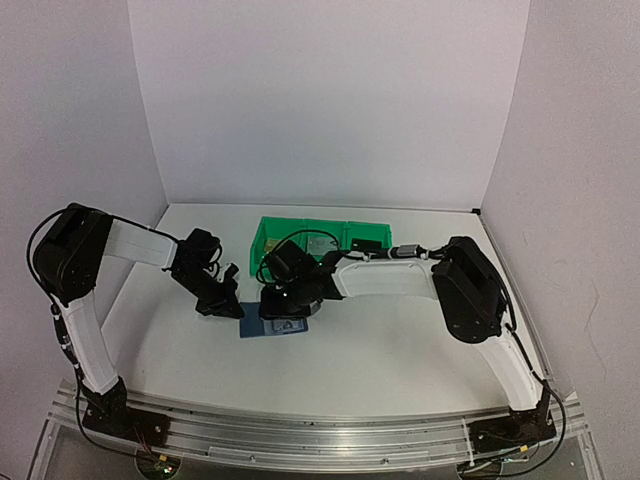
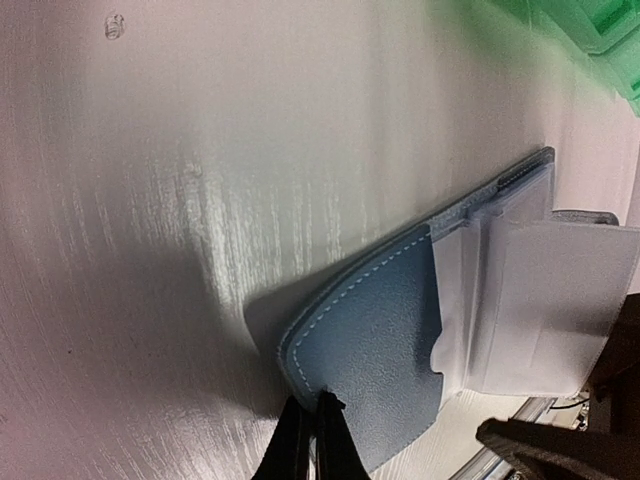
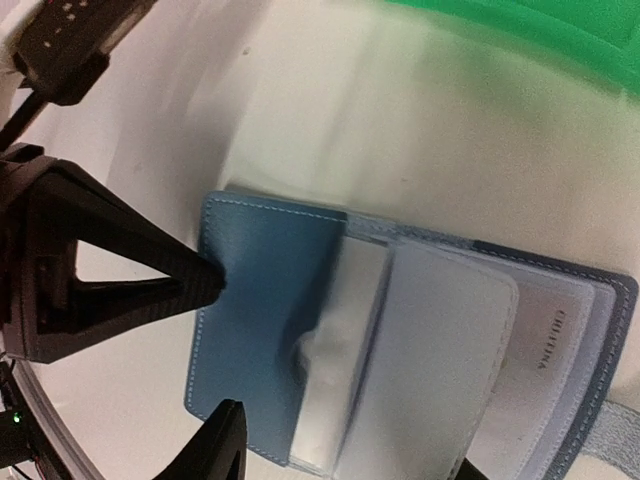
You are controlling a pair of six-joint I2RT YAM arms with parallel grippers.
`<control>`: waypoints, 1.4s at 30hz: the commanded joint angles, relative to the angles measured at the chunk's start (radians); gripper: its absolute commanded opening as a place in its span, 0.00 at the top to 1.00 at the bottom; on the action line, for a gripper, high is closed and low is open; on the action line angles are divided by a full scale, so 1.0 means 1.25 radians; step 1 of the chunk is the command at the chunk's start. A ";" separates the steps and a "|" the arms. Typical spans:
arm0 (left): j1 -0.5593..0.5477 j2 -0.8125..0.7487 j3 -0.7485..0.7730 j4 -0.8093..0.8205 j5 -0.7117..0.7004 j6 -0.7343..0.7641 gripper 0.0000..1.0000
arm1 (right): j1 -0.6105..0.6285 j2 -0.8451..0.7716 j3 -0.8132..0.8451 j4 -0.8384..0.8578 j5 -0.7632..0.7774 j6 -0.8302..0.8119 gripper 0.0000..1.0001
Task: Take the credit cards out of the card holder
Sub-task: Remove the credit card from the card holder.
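Jaws of inward-reaching left arm (image 1: 140, 243) pinch card holder (image 2: 370, 350); right jaws spread above it.

Blue card holder (image 3: 262, 300) open, card (image 3: 555, 345) in slot

A robot test cell, probably in a lab: a white table (image 1: 380, 350) boxed in by plain white walls (image 1: 320, 100), with a left arm (image 1: 88, 340) and right arm (image 1: 500, 350) bolted to an aluminium rail (image 1: 300, 432) along the near edge.
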 commanded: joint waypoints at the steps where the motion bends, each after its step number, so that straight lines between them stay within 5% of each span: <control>1: -0.002 0.015 0.028 -0.021 -0.034 0.031 1.00 | 0.012 0.032 0.069 0.040 -0.070 -0.042 0.51; 11: 0.036 -0.029 0.047 -0.055 0.005 0.067 0.81 | 0.018 0.057 0.076 0.071 -0.089 -0.050 0.49; 22: 0.079 -0.093 0.140 -0.132 0.000 0.142 0.73 | 0.013 0.038 0.099 0.074 -0.069 -0.049 0.50; 29: 0.032 -0.101 0.203 -0.160 0.073 0.115 0.57 | -0.021 -0.165 -0.145 0.058 0.087 0.039 0.61; 34: -0.053 -0.063 0.202 -0.142 0.122 0.068 0.57 | -0.043 -0.164 -0.207 0.046 0.084 0.080 0.68; 42: -0.063 0.017 0.151 -0.053 0.182 -0.001 0.65 | -0.062 -0.100 -0.188 0.038 0.080 0.112 0.70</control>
